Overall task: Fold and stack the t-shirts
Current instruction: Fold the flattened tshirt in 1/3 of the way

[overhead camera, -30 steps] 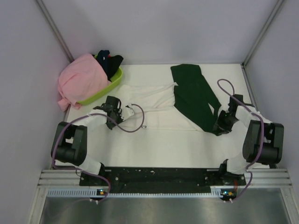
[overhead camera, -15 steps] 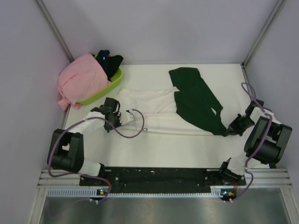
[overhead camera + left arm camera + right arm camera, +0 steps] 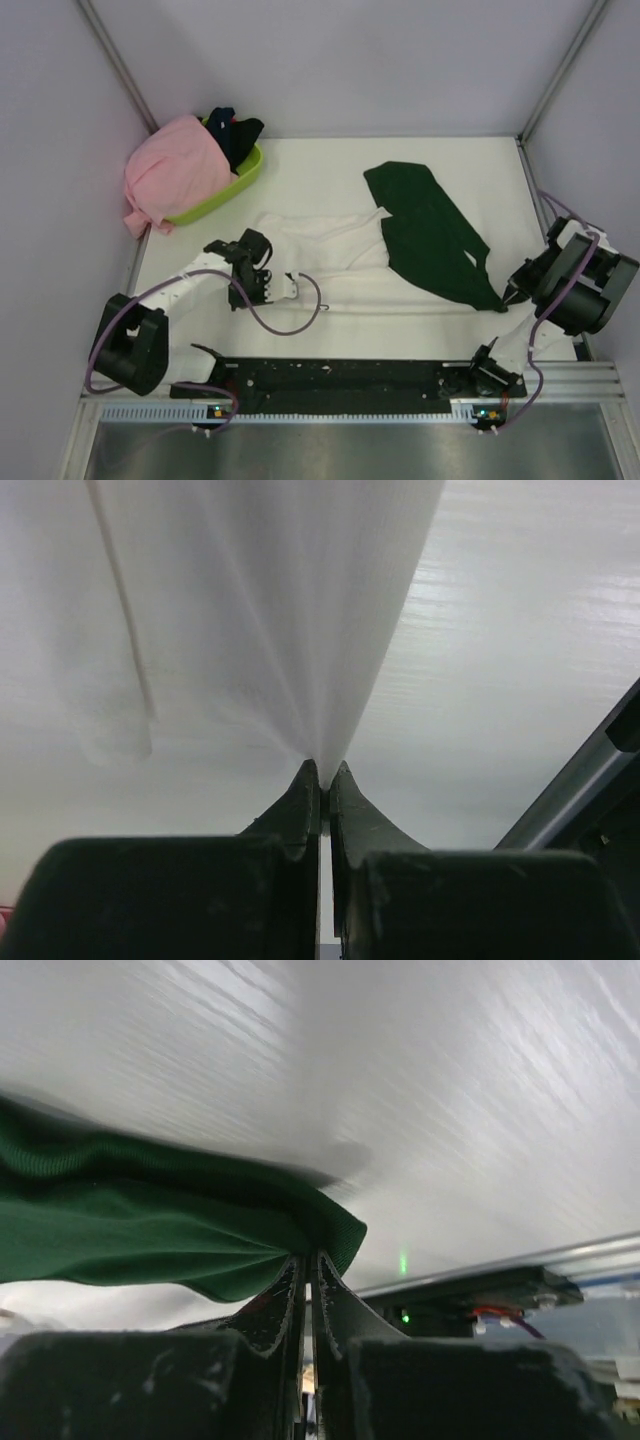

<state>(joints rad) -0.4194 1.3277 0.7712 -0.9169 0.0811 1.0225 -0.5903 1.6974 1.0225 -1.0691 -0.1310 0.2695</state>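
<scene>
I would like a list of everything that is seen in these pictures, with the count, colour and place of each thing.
white shirt: one, white with a dark green part on its right, spread across the middle of the table
pink shirt: one, pink, draped over the basket
dark clothes: count unclear, black and blue, inside the basket
basket: one, lime green, far left corner
table: one, white
left gripper: black, shut on the white shirt's white cloth, near left
right gripper: black, shut on the white shirt's green part, right edge
</scene>
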